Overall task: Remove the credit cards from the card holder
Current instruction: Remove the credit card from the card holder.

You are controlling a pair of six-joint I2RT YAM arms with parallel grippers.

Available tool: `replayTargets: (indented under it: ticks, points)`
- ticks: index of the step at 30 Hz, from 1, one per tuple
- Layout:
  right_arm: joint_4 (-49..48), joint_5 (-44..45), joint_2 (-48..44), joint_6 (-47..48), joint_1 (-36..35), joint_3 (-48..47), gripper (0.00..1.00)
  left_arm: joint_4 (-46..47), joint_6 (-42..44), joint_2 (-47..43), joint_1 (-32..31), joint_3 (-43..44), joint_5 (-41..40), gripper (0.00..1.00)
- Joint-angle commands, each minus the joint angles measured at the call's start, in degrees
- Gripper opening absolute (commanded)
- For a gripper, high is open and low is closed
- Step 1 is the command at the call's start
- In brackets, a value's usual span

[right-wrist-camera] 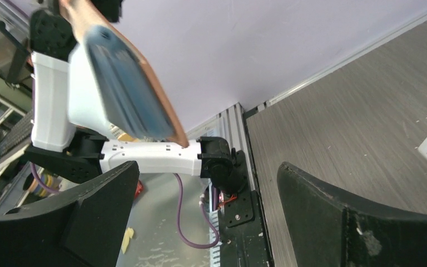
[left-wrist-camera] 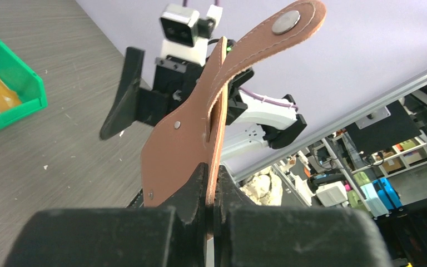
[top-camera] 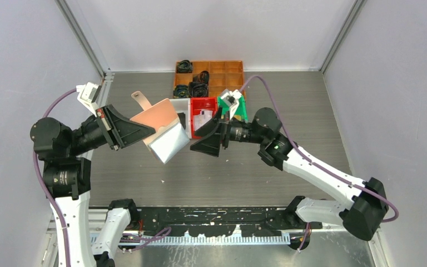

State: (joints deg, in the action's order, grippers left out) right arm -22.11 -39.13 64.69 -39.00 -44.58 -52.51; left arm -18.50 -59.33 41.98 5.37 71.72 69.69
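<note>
**Operator:** Left gripper (left-wrist-camera: 211,192) is pinched tight on the bottom edge of the card holder (top-camera: 154,118); I hold it lifted off the table (top-camera: 289,111), slotted face turned toward the other arm, so the pocket openings are reachable from the side.

**Observer:** And the right one?

**Operator:** Right gripper (top-camera: 203,146) stands with its fingers spread wide, nothing between them; it sits just beside the holder, near its lower edge, lined up (as I judge it) for a fresh bite at a card.

**Observer:** Where are the cards?

**Operator:** From above, a whitish panel hangs below the tan flap; whether that is a card or the holder's own pocket face I cannot tell; the right wrist view shows a grey-blue pocket face against the tan back, blurred. The strap tab (left-wrist-camera: 281,25) curls free above, out of the way.

**Observer:** The bins?

**Operator:** Red bin (top-camera: 203,108) and green bin (top-camera: 239,108) sit just behind the grippers; something yellow-orange lies in the green one, plausibly a card, so I read them as the drop spots.
</note>
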Motion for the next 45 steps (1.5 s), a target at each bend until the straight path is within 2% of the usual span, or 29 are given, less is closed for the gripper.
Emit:
replayTargets:
  ticks: [1, 17, 33, 42, 45]
  points:
    - [-4.2, -0.1, 3.3, 3.7, -3.4, -4.2, 0.99, 5.7, -5.5, -0.4, -0.2, 1.0, 1.2, 0.00]
    - [-9.2, 2.1, 5.7, 2.2, -6.1, -6.6, 1.00, 7.7, -7.2, -0.7, -0.2, -0.4, 2.6, 0.00]
    - [-9.5, 6.7, 8.2, 4.2, -8.3, -12.4, 0.92, 7.9, -9.2, -0.2, -0.1, 0.7, 2.6, 0.00]
    - [-17.3, 6.1, 10.4, -4.4, -9.2, -16.2, 0.91, 7.8, -8.1, -1.0, -0.1, -1.2, 3.3, 0.00]
    - [-17.0, 5.5, 10.5, -5.7, -9.1, -17.1, 0.90, 7.2, -7.3, -1.2, -0.1, -1.3, 3.5, 0.00]
